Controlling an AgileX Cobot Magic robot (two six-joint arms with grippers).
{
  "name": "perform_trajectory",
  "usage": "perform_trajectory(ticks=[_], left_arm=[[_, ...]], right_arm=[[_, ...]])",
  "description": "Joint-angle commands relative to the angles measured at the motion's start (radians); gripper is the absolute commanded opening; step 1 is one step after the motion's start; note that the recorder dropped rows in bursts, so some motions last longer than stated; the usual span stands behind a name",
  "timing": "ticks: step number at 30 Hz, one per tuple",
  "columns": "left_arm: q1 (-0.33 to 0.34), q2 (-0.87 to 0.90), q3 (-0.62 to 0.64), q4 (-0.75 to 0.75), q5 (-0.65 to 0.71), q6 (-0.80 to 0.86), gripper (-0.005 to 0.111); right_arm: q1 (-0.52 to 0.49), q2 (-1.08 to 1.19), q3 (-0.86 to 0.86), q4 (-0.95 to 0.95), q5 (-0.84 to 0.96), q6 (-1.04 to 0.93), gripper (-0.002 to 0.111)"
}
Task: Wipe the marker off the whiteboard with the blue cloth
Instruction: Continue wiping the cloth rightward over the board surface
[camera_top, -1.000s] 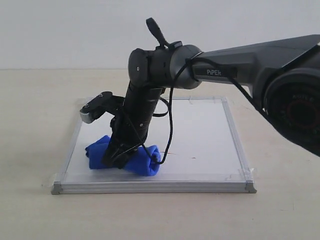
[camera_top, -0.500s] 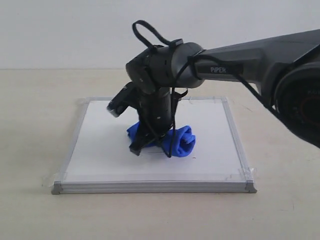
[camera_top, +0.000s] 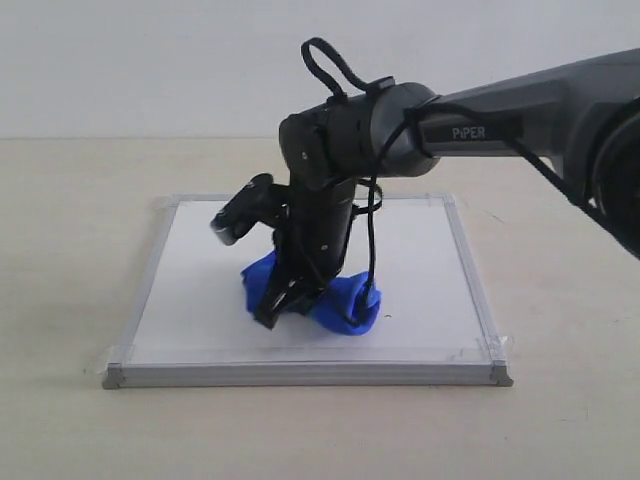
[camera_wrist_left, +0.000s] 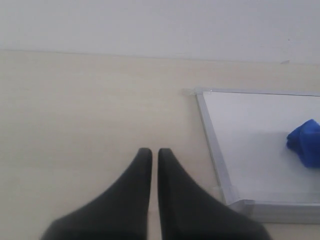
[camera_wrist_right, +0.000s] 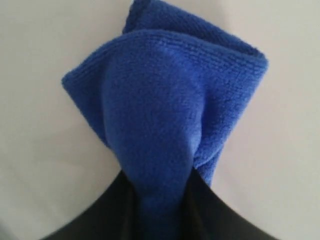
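The whiteboard (camera_top: 200, 280) lies flat on the table. The blue cloth (camera_top: 345, 305) is bunched and pressed onto the board's front middle, with my right gripper (camera_top: 275, 312) shut on it. In the right wrist view the cloth (camera_wrist_right: 165, 100) fans out from between the black fingers (camera_wrist_right: 215, 210) over the white surface (camera_wrist_right: 40, 75). Of the marker, only a tiny dark dot (camera_top: 388, 317) shows, just right of the cloth; no wavy line is visible. My left gripper (camera_wrist_left: 150, 152) hovers shut over the bare table, beside the board's corner (camera_wrist_left: 250, 135), with the cloth's edge (camera_wrist_left: 305, 142) in sight.
The right arm (camera_top: 480, 120) reaches across from the right, its cable loops hanging over the board. Light wooden tabletop (camera_top: 560, 280) surrounds the board. A pale wall (camera_top: 150, 60) stands behind. The left arm is out of the exterior view.
The right gripper dragged the cloth from the board's front left rightward to the middle, then slightly back toward the front. The thin red line seen beside the cloth earlier no longer shows.
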Motion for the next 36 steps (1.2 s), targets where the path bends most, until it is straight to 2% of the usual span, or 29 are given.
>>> perform_trajectory(ticks=[1, 9, 11, 15, 20, 24, 29, 33, 36], left_arm=[[-0.002, -0.004, -0.003, -0.001, -0.01, 0.001, 0.004], [-0.002, -0.004, -0.003, -0.001, -0.01, 0.001, 0.004], [-0.002, -0.004, -0.003, -0.001, -0.01, 0.001, 0.004], [-0.002, -0.004, -0.003, -0.001, -0.01, 0.001, 0.004], [-0.002, -0.004, -0.003, -0.001, -0.01, 0.001, 0.004], [-0.002, -0.004, -0.003, -0.001, -0.01, 0.001, 0.004], [-0.002, -0.004, -0.003, -0.001, -0.01, 0.001, 0.004], [-0.002, -0.004, -0.003, -0.001, -0.01, 0.001, 0.004], [-0.002, -0.004, -0.003, -0.001, -0.01, 0.001, 0.004]], right_arm=[[0.035, -0.017, 0.026, 0.201, 0.092, -0.087, 0.0], [-0.071, -0.07, 0.026, -0.334, 0.167, 0.299, 0.0], [-0.106, -0.07, 0.026, -0.391, 0.185, 0.342, 0.0], [-0.133, -0.07, 0.031, -0.331, 0.176, 0.318, 0.0], [-0.089, -0.07, 0.112, -0.169, 0.055, 0.164, 0.0], [-0.062, -0.07, 0.177, 0.044, -0.026, -0.058, 0.0], [-0.059, -0.069, 0.179, 0.268, 0.024, -0.295, 0.0], [-0.061, -0.069, 0.179, 0.268, 0.092, -0.363, 0.0], [-0.083, -0.069, 0.179, 0.12, 0.037, -0.173, 0.0]])
